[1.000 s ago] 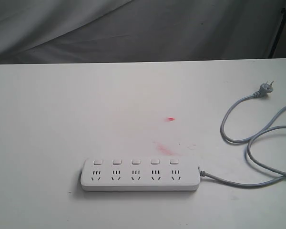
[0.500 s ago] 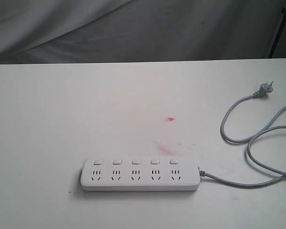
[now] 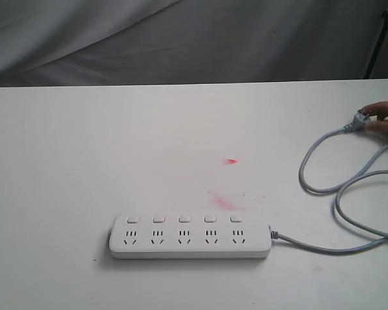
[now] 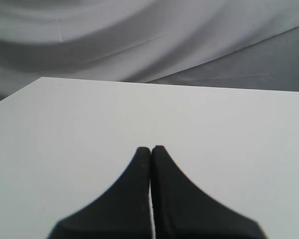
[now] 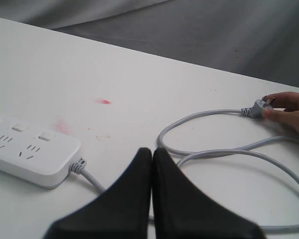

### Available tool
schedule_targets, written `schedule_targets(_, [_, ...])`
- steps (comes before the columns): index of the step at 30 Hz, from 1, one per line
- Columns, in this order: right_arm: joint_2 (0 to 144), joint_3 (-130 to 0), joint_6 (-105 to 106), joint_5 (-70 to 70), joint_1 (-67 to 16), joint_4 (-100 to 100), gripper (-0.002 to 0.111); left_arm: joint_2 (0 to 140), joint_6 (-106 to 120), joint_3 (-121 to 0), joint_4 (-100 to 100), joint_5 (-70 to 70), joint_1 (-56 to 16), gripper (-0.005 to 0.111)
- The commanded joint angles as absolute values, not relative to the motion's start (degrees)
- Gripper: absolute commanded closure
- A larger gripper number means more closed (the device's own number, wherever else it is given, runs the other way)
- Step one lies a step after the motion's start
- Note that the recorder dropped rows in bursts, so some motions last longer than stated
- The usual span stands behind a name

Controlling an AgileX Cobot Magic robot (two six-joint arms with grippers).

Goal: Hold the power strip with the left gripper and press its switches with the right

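New hand (image 3: 386, 119) on plug (image 3: 360, 120)

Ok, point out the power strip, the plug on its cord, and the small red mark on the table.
power strip (image 3: 197, 237), exterior view, middle of its white top face
plug (image 3: 359, 119), exterior view, its grey body
red mark (image 3: 231, 161), exterior view, centre of the spot

power strip (image 3: 191, 237) on table (image 3: 84, 148), cord (image 3: 323, 188) and plug (image 3: 360, 120) to its right
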State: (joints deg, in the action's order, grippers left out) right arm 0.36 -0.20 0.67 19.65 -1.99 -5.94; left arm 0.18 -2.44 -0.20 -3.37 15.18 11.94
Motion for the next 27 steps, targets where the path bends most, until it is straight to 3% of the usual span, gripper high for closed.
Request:
schedule_targets(1, [0.0, 0.0, 0.64, 19.51, -2.12, -5.59, 0.108, 0.0, -2.74, 0.0, -3.49, 14.58, 12.05, 0.107])
schedule_targets(13, [0.0, 0.0, 0.64, 19.51, -2.12, -5.59, 0.108, 0.0, -2.9, -0.35, -3.11, 10.94, 12.05, 0.107])
schedule_targets(27, [0.0, 0.0, 0.64, 19.51, -2.12, -5.59, 0.108, 3.95, -2.67, -13.19, -3.11, 11.84, 12.05, 0.107])
